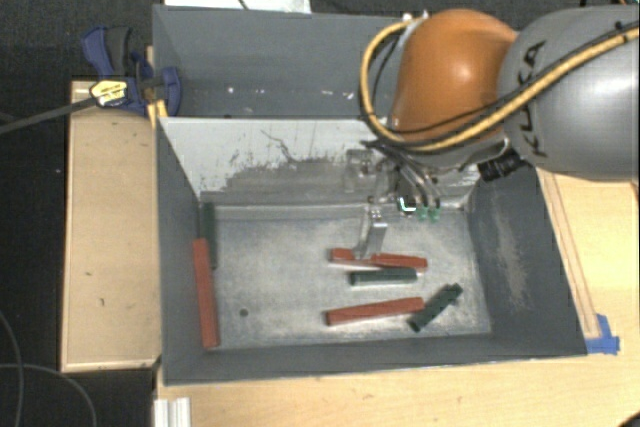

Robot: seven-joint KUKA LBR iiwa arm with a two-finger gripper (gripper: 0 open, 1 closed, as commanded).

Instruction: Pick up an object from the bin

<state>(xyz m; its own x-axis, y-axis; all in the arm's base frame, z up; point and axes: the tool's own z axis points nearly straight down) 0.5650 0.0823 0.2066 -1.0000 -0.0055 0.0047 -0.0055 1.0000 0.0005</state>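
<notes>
Your gripper [375,241] hangs directly over the red bar [402,262] in the middle of the bin [270,280], which lies left to right with a dark green bar [385,277] just beside its near edge; you cannot tell whether the gripper is clenched or released.

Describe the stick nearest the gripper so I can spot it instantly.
In the grey bin, look under the gripper at the floor's middle. The red stick there lies nearest the gripper; beside it lies a dark green stick, the other red sticks lie farther off.

one camera high above the bin [260,65], angled slightly sideways, arm [590,105] in from the right
</notes>
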